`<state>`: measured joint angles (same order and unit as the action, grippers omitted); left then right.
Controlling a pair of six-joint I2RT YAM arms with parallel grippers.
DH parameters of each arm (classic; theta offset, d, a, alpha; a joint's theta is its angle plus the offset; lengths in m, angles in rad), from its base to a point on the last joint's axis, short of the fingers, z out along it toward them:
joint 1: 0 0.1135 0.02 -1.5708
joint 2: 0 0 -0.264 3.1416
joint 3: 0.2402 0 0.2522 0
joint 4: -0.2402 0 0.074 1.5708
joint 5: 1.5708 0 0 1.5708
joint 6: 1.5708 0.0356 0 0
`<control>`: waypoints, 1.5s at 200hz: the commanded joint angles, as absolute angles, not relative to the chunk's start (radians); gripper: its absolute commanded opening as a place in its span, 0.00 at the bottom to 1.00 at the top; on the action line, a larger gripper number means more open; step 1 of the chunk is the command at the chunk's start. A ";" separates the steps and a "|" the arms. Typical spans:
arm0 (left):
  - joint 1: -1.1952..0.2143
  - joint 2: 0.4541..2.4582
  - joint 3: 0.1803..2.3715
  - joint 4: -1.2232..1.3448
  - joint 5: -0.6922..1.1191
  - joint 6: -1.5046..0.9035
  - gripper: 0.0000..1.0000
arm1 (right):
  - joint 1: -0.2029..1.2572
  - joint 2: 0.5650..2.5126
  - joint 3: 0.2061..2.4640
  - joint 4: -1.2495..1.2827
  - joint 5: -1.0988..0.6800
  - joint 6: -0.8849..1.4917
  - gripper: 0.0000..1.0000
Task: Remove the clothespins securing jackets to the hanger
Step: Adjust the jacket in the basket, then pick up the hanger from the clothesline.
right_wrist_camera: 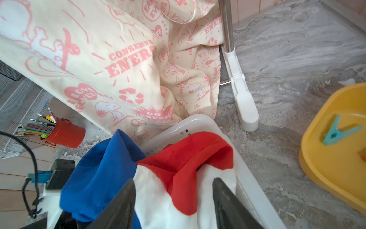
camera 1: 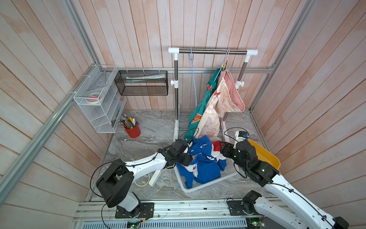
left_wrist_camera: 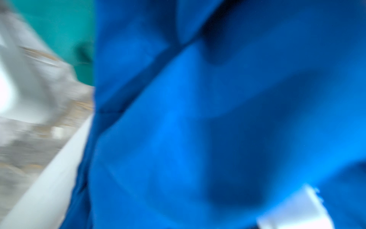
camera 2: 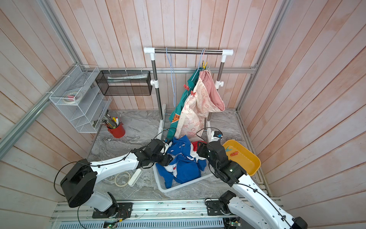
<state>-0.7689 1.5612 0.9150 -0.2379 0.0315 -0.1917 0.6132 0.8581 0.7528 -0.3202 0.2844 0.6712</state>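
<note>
Blue jacket: the blue hooded jacket with red and white panels lies heaped in the white perforated plastic basket, off the rail.
Right gripper: fingers spread above the red-and-white panel, gripping nothing.
Left gripper: pressed against blue cloth; finger state cannot be told.
Clips: two red-coral plastic clothespins pin the hanging teal jacket and the cream pink-printed jacket.
Technique: lift straight up clear of the folds, then squeeze a clip's tail ends squarely.

2 coral clothespins on hanging jackets
</note>
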 commanded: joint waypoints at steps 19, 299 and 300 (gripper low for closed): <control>-0.734 1.612 0.914 -0.103 -0.087 -0.083 0.67 | 0.578 0.999 0.755 -0.121 0.146 0.588 0.63; -0.626 1.764 2.017 -0.459 0.180 -0.115 0.74 | 0.668 0.725 0.603 -0.383 0.205 0.797 0.76; -0.625 1.769 2.020 -0.458 0.181 -0.115 0.74 | 0.668 0.725 0.604 -0.384 0.206 0.795 0.76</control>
